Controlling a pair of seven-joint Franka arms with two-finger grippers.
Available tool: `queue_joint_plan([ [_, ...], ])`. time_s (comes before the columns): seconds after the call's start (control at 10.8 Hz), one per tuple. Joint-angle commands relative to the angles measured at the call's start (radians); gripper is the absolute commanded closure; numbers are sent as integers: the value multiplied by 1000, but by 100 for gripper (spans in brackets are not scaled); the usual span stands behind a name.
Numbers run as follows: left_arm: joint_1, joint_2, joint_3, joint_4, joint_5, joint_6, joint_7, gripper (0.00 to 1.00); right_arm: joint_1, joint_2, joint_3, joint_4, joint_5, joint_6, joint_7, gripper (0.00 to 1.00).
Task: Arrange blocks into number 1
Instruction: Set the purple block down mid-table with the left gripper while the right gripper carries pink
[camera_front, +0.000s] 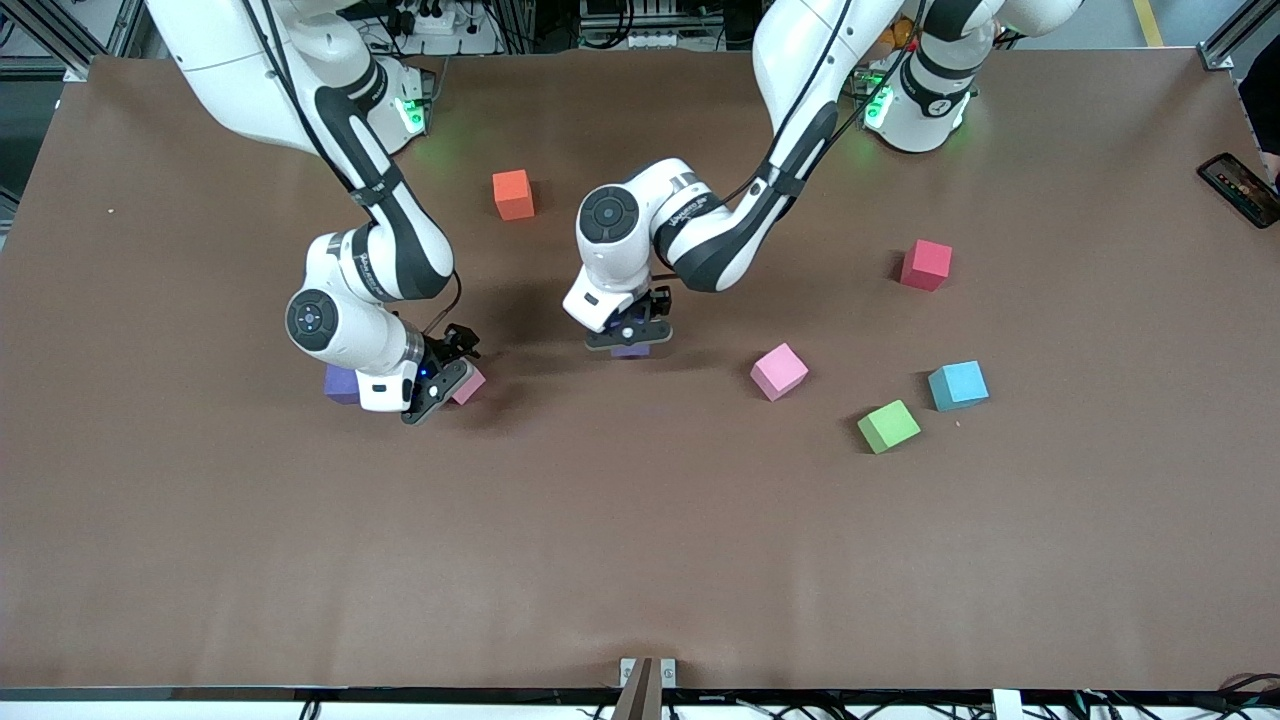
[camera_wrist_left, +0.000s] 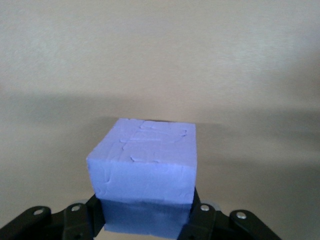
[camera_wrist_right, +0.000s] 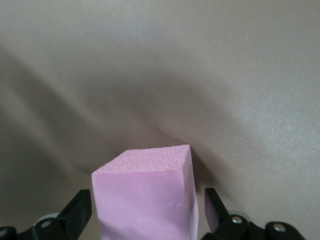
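My left gripper is shut on a purple block, its fingers pressed against two opposite sides; the block barely shows under the hand, mid-table. My right gripper stands open around a light pink block, with a gap between each finger and the block. That pink block sits toward the right arm's end of the table, and a second purple block lies beside the right hand. Another light pink block and a green block lie toward the left arm's end.
An orange cube sits near the robots' bases. A red cube and a light blue cube lie toward the left arm's end. A phone rests at that end's table edge. Bare brown table stretches toward the front camera.
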Motion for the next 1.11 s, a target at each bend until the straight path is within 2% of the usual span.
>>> queue_joint_plan([
  [0.0,1,21,-5,35,-22,7,43,100,0,0,-5,-9,23,18,-48,24],
  [0.09,-1,23,-5,35,-22,7,42,100,-1,-6,-5,-9,25,13,-46,39],
  [0.19,-13,31,-5,34,-22,7,42,100,0,-14,-5,-7,25,5,-34,49],
  [0.37,-21,37,-5,31,-22,7,42,100,8,-47,-8,-9,29,2,35,50],
  [0.65,-30,51,-5,31,-22,7,40,100,37,-95,-10,-27,29,-13,269,50],
  [0.74,-32,51,-5,31,-22,7,37,71,36,-109,-11,-35,29,-16,320,50],
  [0.83,-45,61,-3,24,-13,7,28,1,33,-122,-16,-44,29,-15,407,50],
  [1.02,-82,66,4,24,-11,7,22,0,40,-138,-27,-42,28,-13,623,48],
])
